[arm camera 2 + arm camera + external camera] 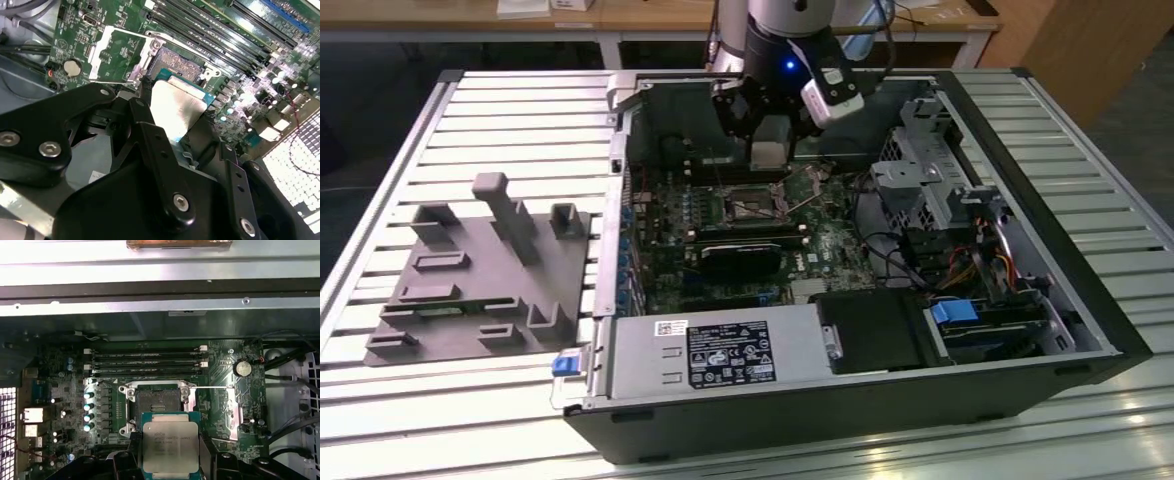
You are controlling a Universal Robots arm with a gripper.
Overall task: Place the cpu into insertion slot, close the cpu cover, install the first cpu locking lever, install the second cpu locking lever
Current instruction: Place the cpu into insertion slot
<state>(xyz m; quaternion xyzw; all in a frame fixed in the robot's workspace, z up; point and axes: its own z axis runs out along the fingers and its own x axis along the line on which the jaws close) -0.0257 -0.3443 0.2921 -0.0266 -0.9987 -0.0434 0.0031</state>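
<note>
The gripper (170, 460) has its two black fingers (131, 452) clamped on opposite edges of the single cpu (170, 445). The chip is held silver top up, just short of the one insertion slot (157, 404), its far edge meeting the slot's frame in the first wrist view. The slot's dark centre lies bare. Its one cpu cover (223, 412) is swung open beside it, near a round coin battery (243, 368). Long memory slots (145, 362) run between the slot and the wall of the computer case (854, 420). The open case lies on a slatted table (520, 110).
</note>
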